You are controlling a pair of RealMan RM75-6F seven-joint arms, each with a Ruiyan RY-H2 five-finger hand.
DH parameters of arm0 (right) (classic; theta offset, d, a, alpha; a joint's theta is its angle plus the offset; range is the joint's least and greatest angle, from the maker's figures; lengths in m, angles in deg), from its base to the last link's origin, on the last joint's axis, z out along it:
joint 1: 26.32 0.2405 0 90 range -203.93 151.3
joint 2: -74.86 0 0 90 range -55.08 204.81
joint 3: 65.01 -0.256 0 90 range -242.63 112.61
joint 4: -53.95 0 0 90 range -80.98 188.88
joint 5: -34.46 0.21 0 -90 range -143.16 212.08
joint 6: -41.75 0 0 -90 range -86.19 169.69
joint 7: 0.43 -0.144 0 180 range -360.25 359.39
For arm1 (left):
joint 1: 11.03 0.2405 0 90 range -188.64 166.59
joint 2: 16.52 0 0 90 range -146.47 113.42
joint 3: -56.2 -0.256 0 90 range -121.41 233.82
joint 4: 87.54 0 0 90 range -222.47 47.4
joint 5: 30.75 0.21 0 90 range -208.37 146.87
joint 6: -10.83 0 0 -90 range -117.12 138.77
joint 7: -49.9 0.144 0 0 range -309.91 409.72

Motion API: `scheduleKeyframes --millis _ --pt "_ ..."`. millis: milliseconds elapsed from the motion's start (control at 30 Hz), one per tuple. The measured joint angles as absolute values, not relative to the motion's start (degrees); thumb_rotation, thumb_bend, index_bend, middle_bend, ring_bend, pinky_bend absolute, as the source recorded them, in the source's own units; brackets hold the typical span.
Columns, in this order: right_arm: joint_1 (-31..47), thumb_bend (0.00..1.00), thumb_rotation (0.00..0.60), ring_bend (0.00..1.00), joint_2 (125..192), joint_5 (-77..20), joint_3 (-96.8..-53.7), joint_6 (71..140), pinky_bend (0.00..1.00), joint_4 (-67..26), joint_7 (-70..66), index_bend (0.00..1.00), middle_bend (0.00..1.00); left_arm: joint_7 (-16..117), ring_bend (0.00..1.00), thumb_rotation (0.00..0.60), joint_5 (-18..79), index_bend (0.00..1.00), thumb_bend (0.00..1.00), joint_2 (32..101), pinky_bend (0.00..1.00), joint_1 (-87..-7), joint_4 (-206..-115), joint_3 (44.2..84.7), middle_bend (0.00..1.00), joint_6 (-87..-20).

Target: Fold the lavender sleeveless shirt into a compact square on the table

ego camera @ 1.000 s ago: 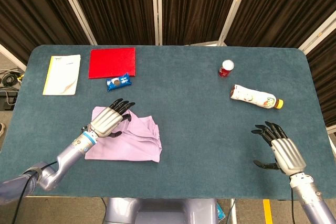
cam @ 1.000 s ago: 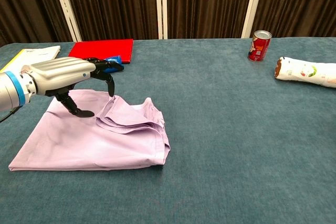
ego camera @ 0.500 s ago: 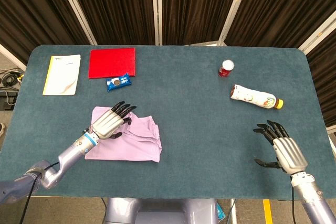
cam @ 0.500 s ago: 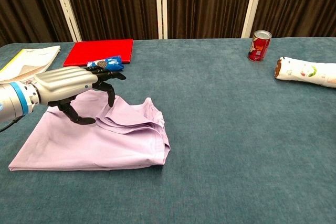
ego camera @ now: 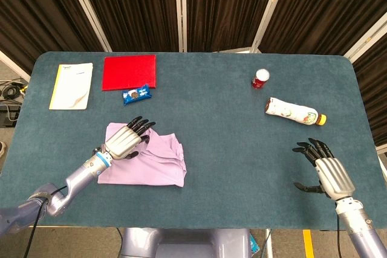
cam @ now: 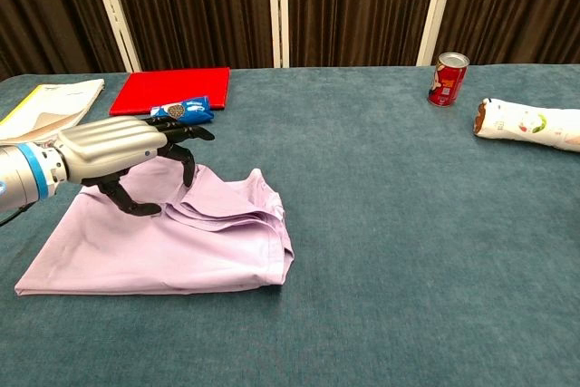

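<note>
The lavender shirt (ego camera: 152, 164) (cam: 199, 242) lies folded into a rough rectangle at the front left of the table, with bunched folds along its far right edge. My left hand (ego camera: 125, 139) (cam: 122, 153) hovers over the shirt's far left part, fingers spread and curved down, holding nothing. My right hand (ego camera: 323, 172) hovers open near the front right edge of the table, far from the shirt; it does not show in the chest view.
A red folder (ego camera: 129, 72) (cam: 175, 88), a blue snack packet (ego camera: 136, 94) (cam: 182, 111) and a yellowish booklet (ego camera: 72, 85) (cam: 50, 99) lie at the back left. A red can (ego camera: 260, 79) (cam: 449, 79) and a lying bottle (ego camera: 294, 112) (cam: 530, 123) are at the right.
My left hand has drifted slightly back toward me over the shirt and dipped a little. The right hand has shifted a touch to the right and away from me. The shirt has not moved.
</note>
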State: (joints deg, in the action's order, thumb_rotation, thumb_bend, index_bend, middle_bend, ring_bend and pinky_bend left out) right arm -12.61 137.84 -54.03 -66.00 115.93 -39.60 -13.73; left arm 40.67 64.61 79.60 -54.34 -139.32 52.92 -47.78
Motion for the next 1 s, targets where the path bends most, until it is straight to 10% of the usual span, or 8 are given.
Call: scheduleKeyframes --millis 1000 --pt "-12.88 0.01 0.6 0.0 137.49 -55.11 -65.99 117.09 0.0 -39.61 -14.92 0.28 0.17 41.3 0.0 0.6 62.93 0.64 0.52 83.29 0.0 -54.52 -137.01 53.72 0.0 -47.76"
